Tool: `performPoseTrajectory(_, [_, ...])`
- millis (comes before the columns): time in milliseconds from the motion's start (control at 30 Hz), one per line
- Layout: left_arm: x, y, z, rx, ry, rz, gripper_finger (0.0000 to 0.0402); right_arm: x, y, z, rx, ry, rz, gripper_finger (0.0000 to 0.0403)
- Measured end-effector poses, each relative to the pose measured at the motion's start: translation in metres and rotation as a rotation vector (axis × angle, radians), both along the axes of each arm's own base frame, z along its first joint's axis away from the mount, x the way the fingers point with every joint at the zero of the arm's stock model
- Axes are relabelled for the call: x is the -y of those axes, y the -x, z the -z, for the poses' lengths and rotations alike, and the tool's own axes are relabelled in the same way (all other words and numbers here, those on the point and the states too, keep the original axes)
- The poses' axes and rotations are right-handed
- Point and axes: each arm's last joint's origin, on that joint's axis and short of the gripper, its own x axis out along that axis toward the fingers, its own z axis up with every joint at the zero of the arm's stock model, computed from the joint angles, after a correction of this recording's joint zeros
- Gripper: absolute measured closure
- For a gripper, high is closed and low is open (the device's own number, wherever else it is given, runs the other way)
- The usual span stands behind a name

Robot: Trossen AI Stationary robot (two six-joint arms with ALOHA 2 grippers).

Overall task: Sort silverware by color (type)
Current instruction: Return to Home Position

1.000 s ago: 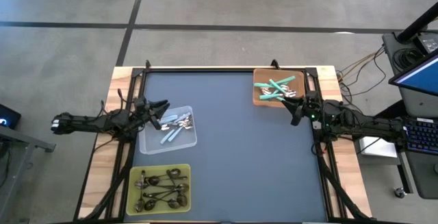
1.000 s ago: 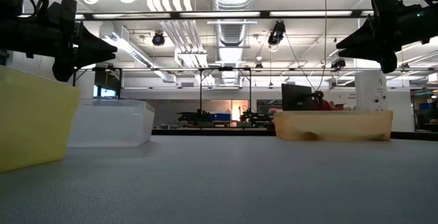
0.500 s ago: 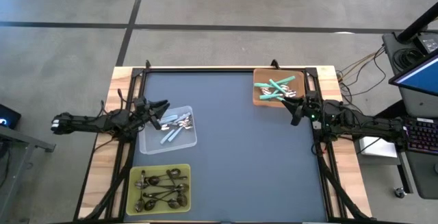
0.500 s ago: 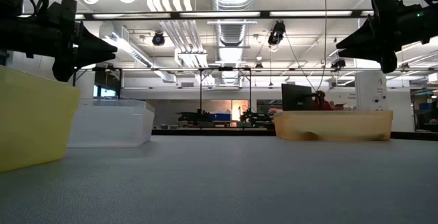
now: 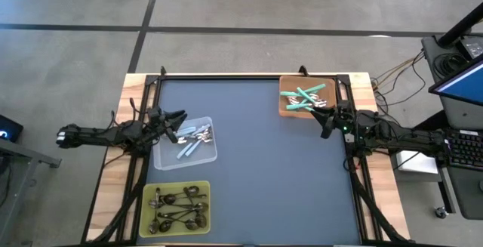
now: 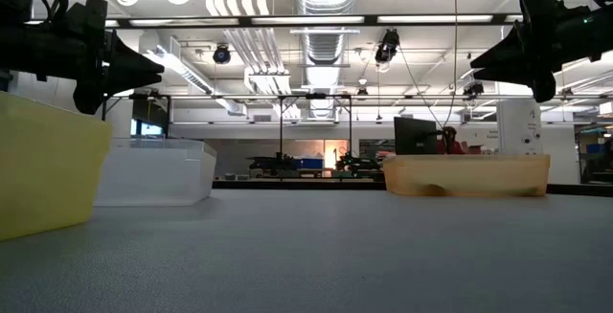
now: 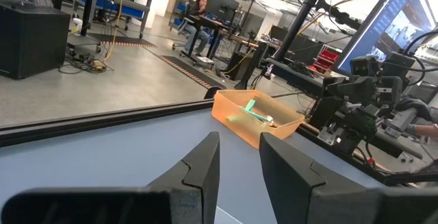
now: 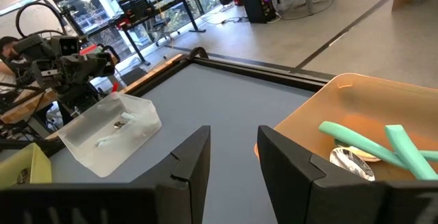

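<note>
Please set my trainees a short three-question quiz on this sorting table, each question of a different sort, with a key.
1. Multiple choice: how many bins on the table hold spoons? A one, B two, C three.
2. True or false: the left gripper and the right gripper are both open and empty.
3. Fill in: the teal-handled spoons lie in the ____ bin.
Key: 1 C, the yellow bin, the clear bin and the orange bin. 2 true. 3 orange.

Bright, even overhead light, faint shadows
</note>
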Motion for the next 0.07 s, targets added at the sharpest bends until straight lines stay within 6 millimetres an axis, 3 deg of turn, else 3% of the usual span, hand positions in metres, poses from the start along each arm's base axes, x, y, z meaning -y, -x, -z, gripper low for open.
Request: performPoseTrajectory(67, [0.0000, 0.0000, 0.0000, 0.000, 0.000, 0.000, 0.0314, 0.0000, 0.0000, 0.0000, 0.000, 0.000, 0.000, 0.0289])
